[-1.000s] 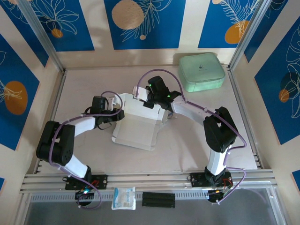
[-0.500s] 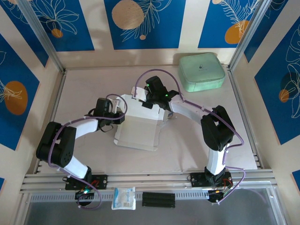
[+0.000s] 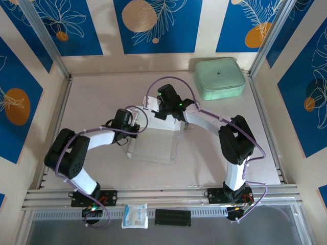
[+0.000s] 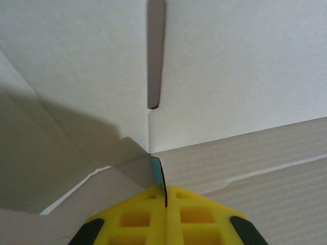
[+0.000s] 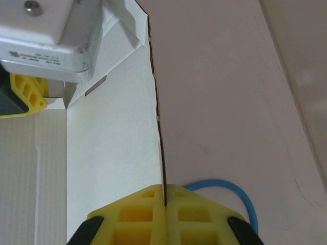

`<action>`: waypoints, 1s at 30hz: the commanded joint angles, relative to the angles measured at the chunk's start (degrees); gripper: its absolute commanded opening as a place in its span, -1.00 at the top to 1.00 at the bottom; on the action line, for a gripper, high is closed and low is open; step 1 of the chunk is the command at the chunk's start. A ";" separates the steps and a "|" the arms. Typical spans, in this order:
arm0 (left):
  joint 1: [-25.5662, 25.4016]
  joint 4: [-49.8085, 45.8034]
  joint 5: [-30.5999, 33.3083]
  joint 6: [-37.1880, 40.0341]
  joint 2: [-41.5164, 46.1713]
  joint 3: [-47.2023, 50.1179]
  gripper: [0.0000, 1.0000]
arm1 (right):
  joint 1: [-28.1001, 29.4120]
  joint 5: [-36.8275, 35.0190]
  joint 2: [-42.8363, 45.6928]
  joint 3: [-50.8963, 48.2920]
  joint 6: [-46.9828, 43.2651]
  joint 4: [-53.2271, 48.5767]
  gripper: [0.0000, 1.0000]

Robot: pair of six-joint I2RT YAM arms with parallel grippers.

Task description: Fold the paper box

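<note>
**Paper box** (image 3: 152, 142): part-folded card, grey-white face up, lying on the bench (image 3: 92, 102) to the near left of the mint-green case (image 3: 219, 77) and well apart from it. Its long axis appears to be running near to far, the far end leaning slightly toward the case. The near panel is lying flat; the panels at the far end are standing up.

**Left fingers** (image 4: 171, 198): pressing together on a thin card edge at the side of the box turned away from the case. A sliver of light blue is showing in the pinch, and the rest of the card is spreading ahead of them.

**Right fingers** (image 5: 171, 198): clamping the top edge of an upright wall at the end of the box nearer the case. The wall is running straight away from them.

**Relation governing the next move** (judgement): both arms are already gripping card, so neither is the nearer. The fold is probably turning on keeping the two pinched panels square to each other.

**Surface and room:** the bench is lying pale, flat and smooth, so the card is likely to slide. The case is sitting far enough off to leave swing room.
</note>
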State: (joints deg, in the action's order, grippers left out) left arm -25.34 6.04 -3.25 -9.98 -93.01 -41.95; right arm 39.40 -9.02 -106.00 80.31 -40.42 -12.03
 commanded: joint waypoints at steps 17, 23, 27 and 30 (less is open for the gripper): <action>1.61 -16.21 1.79 -7.74 22.15 0.18 0.13 | 0.15 -2.54 2.62 -2.01 -5.39 2.45 0.99; 9.14 -34.08 -1.76 -7.40 30.09 -8.57 -0.21 | 0.54 -2.92 3.53 -3.19 -9.13 2.63 0.99; 10.54 -44.05 -6.07 1.78 26.45 -20.05 -0.36 | 1.34 -3.97 3.90 -3.15 -12.09 1.66 1.00; 10.97 -50.74 -11.27 12.00 21.16 -27.63 -0.40 | 1.68 -3.75 4.48 -3.66 -13.62 1.82 1.00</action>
State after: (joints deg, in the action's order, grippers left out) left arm -15.03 -33.82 -8.38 -8.47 -68.42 -64.42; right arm 40.42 -12.49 -104.22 77.87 -50.87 -10.13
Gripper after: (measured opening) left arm 0.697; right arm 0.048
